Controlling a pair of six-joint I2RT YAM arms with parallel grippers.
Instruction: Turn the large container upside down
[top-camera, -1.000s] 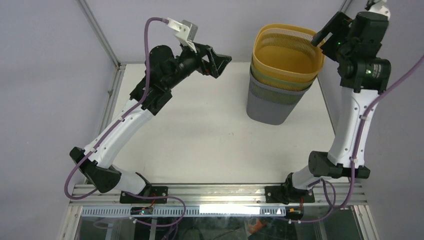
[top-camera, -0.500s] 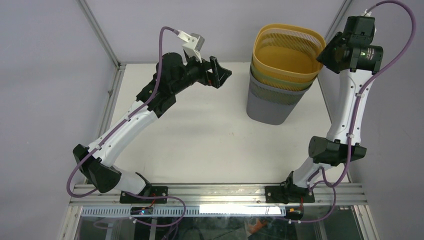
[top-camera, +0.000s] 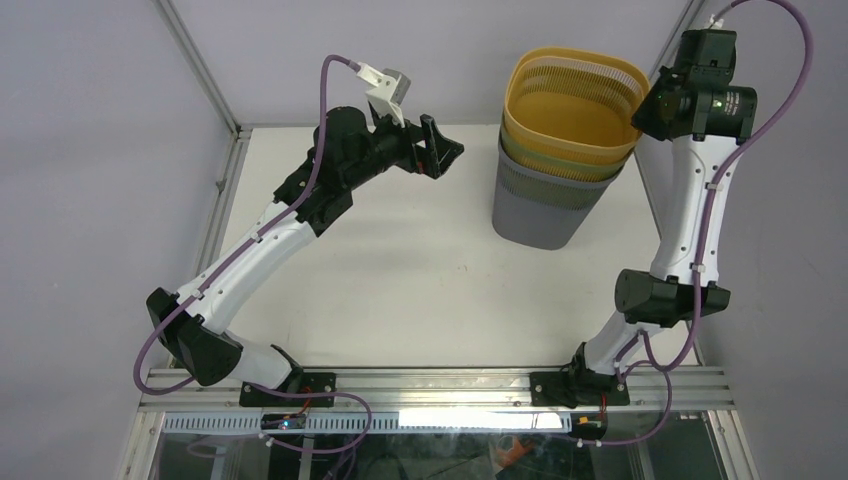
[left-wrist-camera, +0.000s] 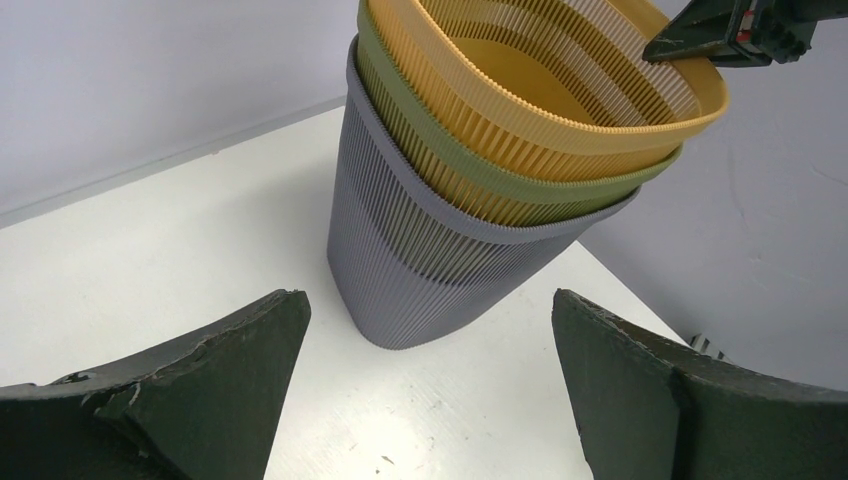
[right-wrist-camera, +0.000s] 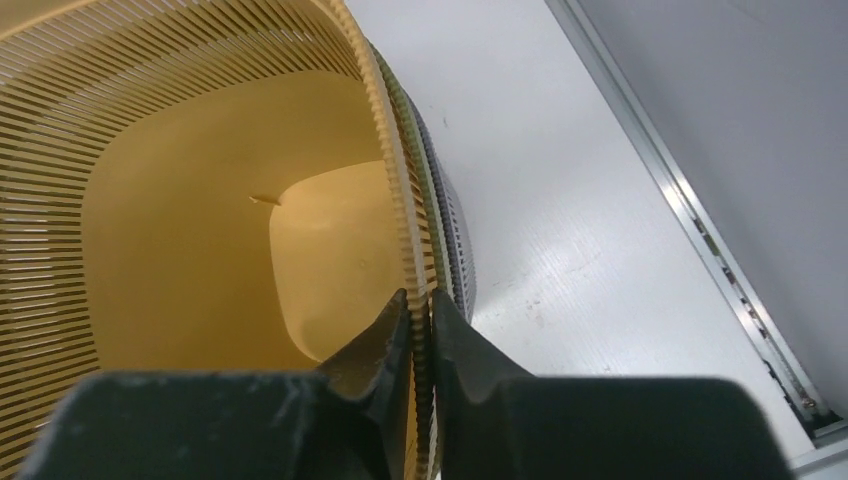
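Three ribbed containers stand nested upright at the table's back right: a yellow one (top-camera: 575, 110) innermost, a green one (top-camera: 560, 162) around it, and the large container, grey (top-camera: 540, 205), outermost. My right gripper (top-camera: 640, 108) is at the stack's right rim. In the right wrist view it (right-wrist-camera: 418, 305) is shut on the yellow container's (right-wrist-camera: 200, 230) rim, one finger inside and one outside, with the grey wall (right-wrist-camera: 455, 250) just beyond. My left gripper (top-camera: 445, 148) hangs open left of the stack, apart from it, and its wrist view (left-wrist-camera: 425, 300) faces the grey container (left-wrist-camera: 400, 250).
The white table (top-camera: 400, 270) has a metal rail along its left edge (top-camera: 225, 190) and another along its right edge (right-wrist-camera: 700, 240). Grey walls close in the back and both sides. The stack stands near the right edge.
My right gripper has come down onto the stack's right rim and closed on the yellow container's rim. The left arm shifted slightly early on, then held still, open.
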